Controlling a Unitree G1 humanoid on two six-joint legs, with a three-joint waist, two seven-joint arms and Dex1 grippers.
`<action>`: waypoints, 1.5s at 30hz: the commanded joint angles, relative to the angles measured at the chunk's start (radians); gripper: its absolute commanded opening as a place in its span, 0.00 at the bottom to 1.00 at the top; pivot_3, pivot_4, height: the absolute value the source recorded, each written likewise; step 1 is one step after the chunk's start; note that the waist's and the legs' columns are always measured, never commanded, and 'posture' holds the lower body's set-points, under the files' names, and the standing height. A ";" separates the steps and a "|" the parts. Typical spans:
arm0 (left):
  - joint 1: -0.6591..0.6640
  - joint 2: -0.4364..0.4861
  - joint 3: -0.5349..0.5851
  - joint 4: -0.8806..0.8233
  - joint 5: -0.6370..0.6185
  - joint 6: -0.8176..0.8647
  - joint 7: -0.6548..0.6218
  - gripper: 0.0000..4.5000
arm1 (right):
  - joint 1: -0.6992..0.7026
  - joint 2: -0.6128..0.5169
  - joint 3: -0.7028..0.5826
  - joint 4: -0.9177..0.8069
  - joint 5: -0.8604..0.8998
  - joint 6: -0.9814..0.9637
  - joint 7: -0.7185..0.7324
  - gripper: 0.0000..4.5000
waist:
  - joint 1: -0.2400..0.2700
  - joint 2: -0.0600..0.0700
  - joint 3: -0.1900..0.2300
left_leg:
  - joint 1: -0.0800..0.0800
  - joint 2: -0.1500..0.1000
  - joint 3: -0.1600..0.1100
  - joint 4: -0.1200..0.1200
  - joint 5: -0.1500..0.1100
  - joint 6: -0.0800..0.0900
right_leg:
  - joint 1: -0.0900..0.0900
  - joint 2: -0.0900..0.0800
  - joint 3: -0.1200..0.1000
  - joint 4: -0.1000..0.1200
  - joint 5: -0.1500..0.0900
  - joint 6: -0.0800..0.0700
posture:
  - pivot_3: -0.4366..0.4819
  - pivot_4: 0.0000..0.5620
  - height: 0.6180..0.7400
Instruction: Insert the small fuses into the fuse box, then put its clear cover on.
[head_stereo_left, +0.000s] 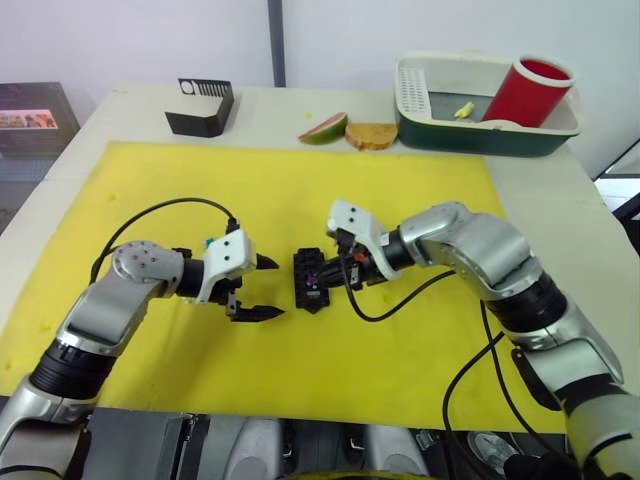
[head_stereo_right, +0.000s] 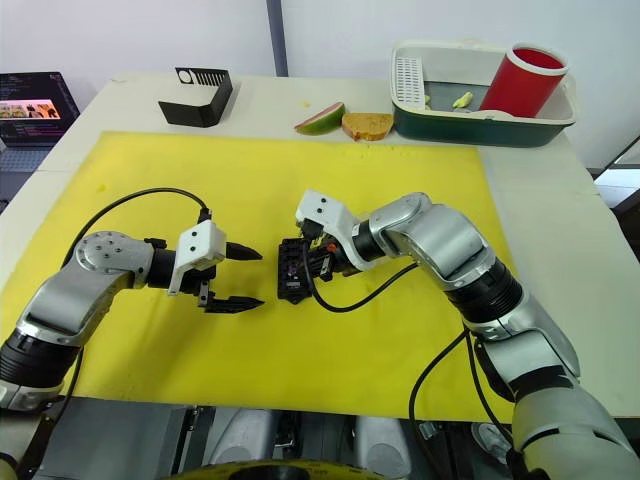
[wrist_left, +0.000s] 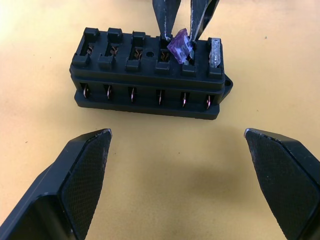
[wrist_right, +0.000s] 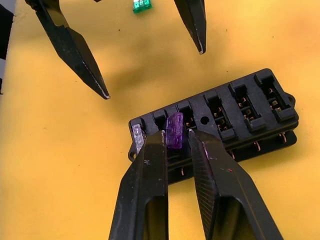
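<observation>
Fuse box (wrist_left: 150, 75) lying on the yellow mat (head_stereo_left: 300, 200) near the middle of the tabletop (head_stereo_left: 540, 200), between the two grippers. Six slots along its top. Clear fuse (wrist_left: 215, 52) already seated in the end slot. Purple fuse (wrist_left: 181, 47) at the next slot, tilted and not fully down, pinched between the fingers of the right gripper (wrist_right: 175, 132). Four other slots open, with bare metal contacts visible inside. So, by judgement: one fuse done, the second in the middle of insertion, four slots left to fill, and then the cover.

Green fuse (wrist_right: 142, 5) lying loose on the mat beyond the left gripper, apart from the box. Other fuses and the clear cover not identified here.

Left gripper (head_stereo_left: 260, 288) just beside the box on the mat, fingers spread wide, holding nothing, pointing toward the box.

Further away, at the far edge of the tabletop: black slotted holder (head_stereo_left: 202, 108), piece of fruit (head_stereo_left: 324, 129) and slice of bread (head_stereo_left: 371, 135), and a green-and-white tray (head_stereo_left: 440, 135) with a red cup (head_stereo_left: 528, 92) inside.
</observation>
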 joint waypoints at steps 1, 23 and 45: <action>-0.008 0.009 0.016 -0.025 -0.004 -0.008 0.001 1.00 | 0.002 -0.007 0.001 -0.025 0.007 0.002 0.001 0.19 | 0.000 0.000 0.000 | 0.000 0.000 0.000 0.000 0.000 0.000 | 0.000 0.000 0.000 0.000 0.000 0.000 | 0.48 0.27 1.00; -0.011 0.010 0.013 -0.021 0.000 -0.011 -0.005 1.00 | -0.112 -0.050 0.078 -0.122 -0.034 0.019 -0.010 0.01 | 0.000 0.000 0.000 | 0.000 0.000 0.000 0.000 0.000 0.000 | 0.000 0.000 0.000 0.000 0.000 0.000 | 0.48 0.27 1.00; -0.006 0.005 0.011 -0.030 -0.001 -0.007 -0.001 1.00 | -0.289 -0.074 0.256 -0.152 -0.100 0.037 0.065 0.01 | -0.001 0.000 0.000 | 0.000 0.000 0.000 0.000 0.000 0.000 | 0.000 0.000 0.000 0.000 0.000 0.000 | 0.48 0.27 1.00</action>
